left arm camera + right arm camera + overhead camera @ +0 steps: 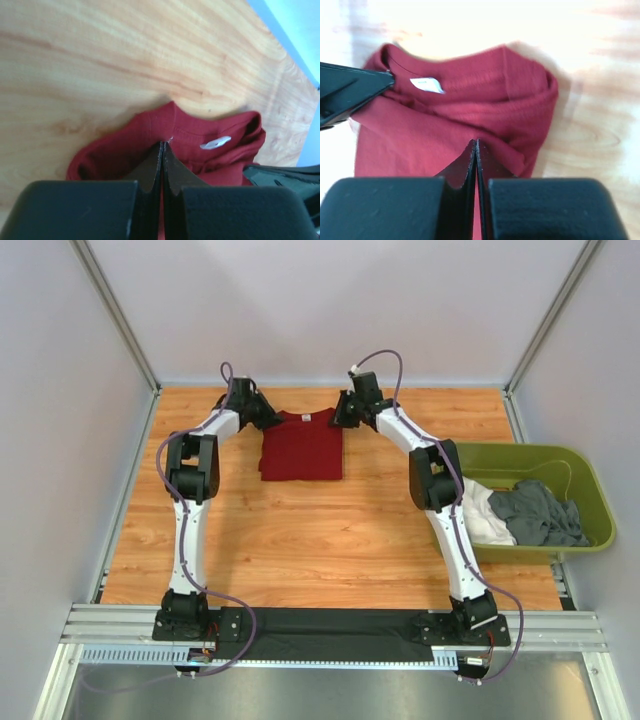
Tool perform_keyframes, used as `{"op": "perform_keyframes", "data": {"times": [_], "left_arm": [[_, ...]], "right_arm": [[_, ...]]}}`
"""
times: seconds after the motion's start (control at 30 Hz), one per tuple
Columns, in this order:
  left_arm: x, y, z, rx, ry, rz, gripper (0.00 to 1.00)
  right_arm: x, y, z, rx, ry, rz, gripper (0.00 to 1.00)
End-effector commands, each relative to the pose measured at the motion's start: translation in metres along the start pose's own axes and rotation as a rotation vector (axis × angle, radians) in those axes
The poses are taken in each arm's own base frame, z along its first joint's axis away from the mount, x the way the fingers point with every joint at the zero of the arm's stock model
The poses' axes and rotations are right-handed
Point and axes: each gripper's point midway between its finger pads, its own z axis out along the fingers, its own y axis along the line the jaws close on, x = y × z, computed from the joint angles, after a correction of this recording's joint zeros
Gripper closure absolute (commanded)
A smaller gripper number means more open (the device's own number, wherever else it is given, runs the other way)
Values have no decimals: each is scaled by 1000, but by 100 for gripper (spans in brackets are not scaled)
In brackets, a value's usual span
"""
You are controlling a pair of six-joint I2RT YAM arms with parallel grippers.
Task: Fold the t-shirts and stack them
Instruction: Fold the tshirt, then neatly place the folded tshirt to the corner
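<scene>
A dark red t-shirt (pixel 300 445) lies folded into a rectangle at the far middle of the wooden table. My left gripper (pixel 268 416) is at its far left corner and my right gripper (pixel 343 416) at its far right corner. In the left wrist view the left gripper (pixel 162 145) is shut, with red cloth (pixel 115 150) bunched at its tips beside the white neck label (pixel 215 143). The right gripper (pixel 476 142) is shut on a fold of the red t-shirt (pixel 470 100). A white t-shirt (pixel 488 517) and a dark grey t-shirt (pixel 540 512) lie in the tub.
An olive-green plastic tub (pixel 592 485) stands at the table's right edge, next to the right arm's elbow. Grey walls close in the table on the left, far and right sides. Bare wood (pixel 320 540) lies between the red t-shirt and the arm bases.
</scene>
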Motion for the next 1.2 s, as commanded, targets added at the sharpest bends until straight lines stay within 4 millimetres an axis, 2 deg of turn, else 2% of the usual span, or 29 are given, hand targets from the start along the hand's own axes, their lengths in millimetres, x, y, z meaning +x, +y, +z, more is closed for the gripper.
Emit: {"op": "perform_keyframes", "data": {"times": [0.0, 0.1, 0.2, 0.23, 0.27, 0.3, 0.33, 0.37, 0.4, 0.43, 0.47, 0.5, 0.53, 0.57, 0.6, 0.63, 0.67, 0.7, 0.73, 0.77, 0.8, 0.83, 0.87, 0.9, 0.97, 1.03, 1.1, 1.13, 1.17], "left_arm": [[-31, -8, 5, 45, -87, 16, 100], [-40, -16, 1, 72, -99, 51, 100], [-54, -29, -12, 89, -120, 102, 100], [-60, -34, -19, 96, -128, 122, 100], [-68, -49, -31, 124, -144, 147, 100], [-71, -58, -40, 140, -150, 168, 96], [-77, -63, -48, 140, -164, 215, 94], [-83, -81, -66, 166, -178, 251, 83], [-84, -90, -77, 172, -170, 276, 77], [-84, -96, -86, 180, -165, 312, 69], [-87, -111, -108, 191, -180, 383, 49], [-77, -101, -115, 147, -145, 393, 39], [-74, -98, -124, 117, -141, 407, 30], [-77, -105, -148, 92, -172, 469, 19], [-59, -84, -150, 42, -117, 461, 16], [-52, -80, -159, 23, -106, 470, 12], [-50, -84, -179, 12, -125, 490, 6], [-32, -64, -179, -29, -75, 485, 4], [-28, -62, -191, -42, -75, 490, 4], [-21, -53, -193, -69, -62, 489, 3], [-4, -34, -190, -105, -13, 477, 3], [1, -28, -193, -124, -7, 478, 3], [14, -15, -191, -146, 29, 470, 4], [22, -10, -189, -159, 44, 487, 4], [28, 2, -183, -215, 42, 514, 4], [38, 10, -167, -226, 54, 529, 4], [39, 6, -154, -206, 51, 535, 6], [41, 14, -145, -223, 58, 514, 6], [39, 15, -141, -229, 56, 508, 9]], "right_arm": [[-37, 11, 6, -33, -140, -29, 100], [-50, 22, 5, -70, -181, -19, 96], [-68, 39, -6, -111, -225, -38, 92], [-79, 50, -16, -130, -250, -50, 90], [-85, 53, -22, -135, -261, -55, 89], [-96, 66, -36, -150, -287, -74, 87], [-100, 70, -44, -150, -295, -80, 84], [-104, 74, -51, -149, -303, -85, 81], [-116, 88, -71, -163, -330, -114, 78], [-116, 91, -80, -153, -320, -122, 65], [-116, 92, -88, -143, -316, -130, 56], [-126, 102, -111, -140, -341, -168, 47], [-121, 101, -120, -121, -315, -174, 25], [-124, 106, -141, -105, -326, -188, 12], [-121, 104, -150, -85, -314, -214, 0], [-111, 99, -159, -54, -277, -215, 0], [-108, 100, -177, -30, -274, -223, 0], [-104, 98, -187, -8, -263, -227, 0], [-96, 91, -195, 27, -237, -231, 0], [-90, 82, -210, 85, -242, -221, 0], [-86, 78, -218, 110, -239, -215, 0], [-79, 71, -225, 140, -223, -208, 0], [-80, 72, -243, 160, -245, -207, 0], [-67, 60, -243, 194, -215, -199, 0], [-59, 54, -260, 233, -211, -198, 0], [-42, 29, -268, 337, -172, -182, 0], [-35, 20, -282, 393, -171, -184, 0], [-25, 11, -285, 420, -146, -182, 0], [-25, 10, -294, 435, -162, -187, 0]]}}
